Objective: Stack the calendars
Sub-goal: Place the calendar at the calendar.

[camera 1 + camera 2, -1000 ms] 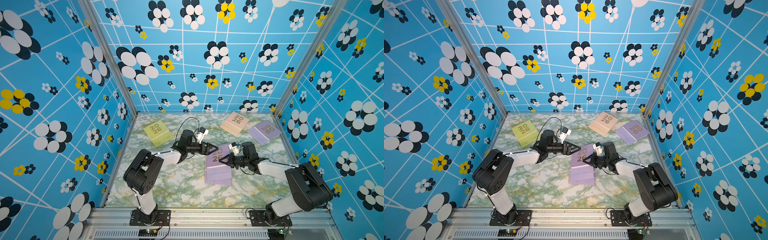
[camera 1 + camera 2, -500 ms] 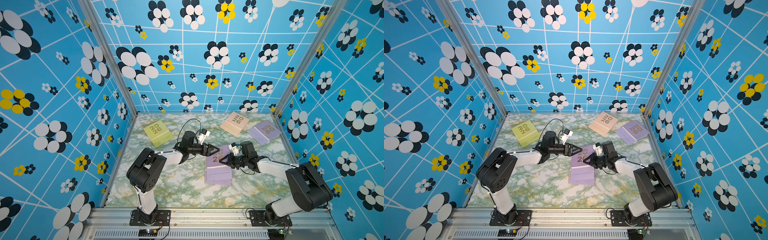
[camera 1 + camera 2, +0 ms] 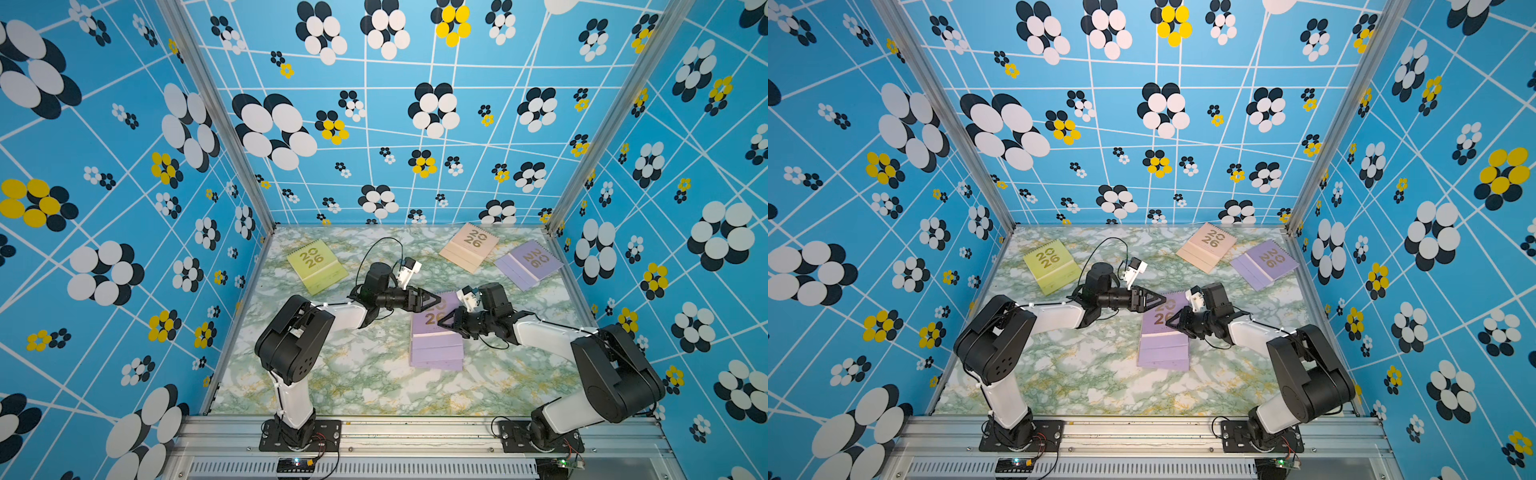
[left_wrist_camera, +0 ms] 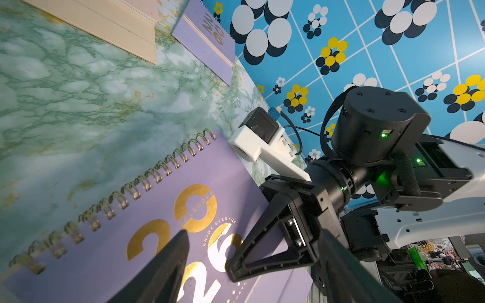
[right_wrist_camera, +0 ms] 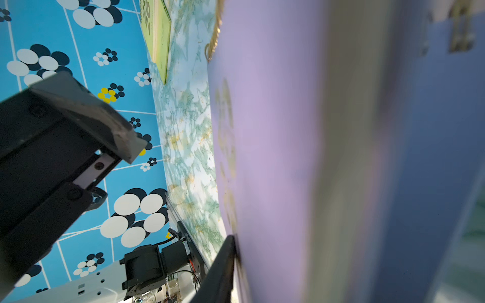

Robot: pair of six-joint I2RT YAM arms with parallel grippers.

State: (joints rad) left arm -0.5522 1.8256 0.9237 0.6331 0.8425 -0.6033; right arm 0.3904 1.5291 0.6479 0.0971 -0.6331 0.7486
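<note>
Central item: pile of lilac spiral-bound calendars (image 3: 436, 349), gold "2026" on the top cover, lying flat in the middle of the green-and-white marble-pattern table (image 3: 353, 374) (layer count not readable from above).

Left gripper (image 3: 434, 300): above the pile's spiral-bound far edge, jaws spread, nothing between them.

Right gripper (image 3: 444, 326): at the pile's right side, jaws parted. In the right wrist view one finger (image 5: 223, 262) lies against the lilac cover; nothing is clamped.

Outlying items, each flat and apart from the pile:
- yellow-green rectangular spiral-bound calendar (image 3: 318, 266), far left;
- peach rectangular calendar (image 3: 469, 247) and single lilac calendar (image 3: 528, 264), far right, just beside each other.
</note>
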